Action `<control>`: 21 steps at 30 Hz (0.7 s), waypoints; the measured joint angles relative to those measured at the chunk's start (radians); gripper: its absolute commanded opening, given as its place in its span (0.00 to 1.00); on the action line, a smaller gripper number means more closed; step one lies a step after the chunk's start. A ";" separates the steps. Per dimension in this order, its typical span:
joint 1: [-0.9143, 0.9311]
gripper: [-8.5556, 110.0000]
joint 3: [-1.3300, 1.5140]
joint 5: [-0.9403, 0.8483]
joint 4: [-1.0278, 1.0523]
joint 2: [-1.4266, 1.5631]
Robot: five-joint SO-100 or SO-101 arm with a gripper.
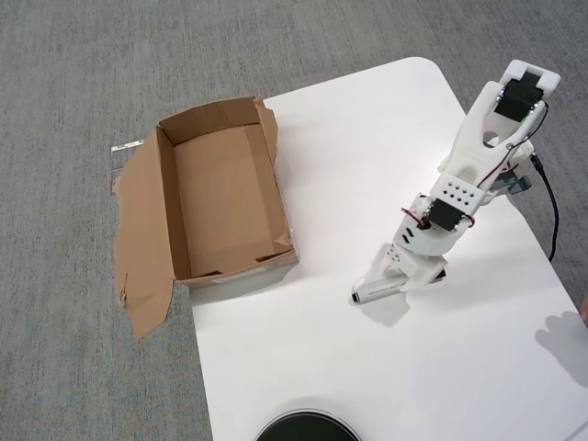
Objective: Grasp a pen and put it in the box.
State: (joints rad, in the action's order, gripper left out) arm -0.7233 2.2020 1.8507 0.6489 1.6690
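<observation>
The pen (377,288) carries dark print too small to read; it lies on the white table (367,165), right of the box (220,197), its far end showing past the gripper (390,276), whose jaws are still part open around it

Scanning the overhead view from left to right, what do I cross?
Box → pen → hand → black cable at the table's right edge.
</observation>
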 measured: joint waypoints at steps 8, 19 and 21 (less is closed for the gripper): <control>-0.009 0.21 0.006 0.000 0.000 -0.015; -0.055 0.20 -0.005 -0.008 -0.009 -0.095; -0.055 0.20 -0.005 -0.008 -0.009 -0.095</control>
State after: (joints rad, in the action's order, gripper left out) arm -0.7785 2.1974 1.8431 0.6397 1.5739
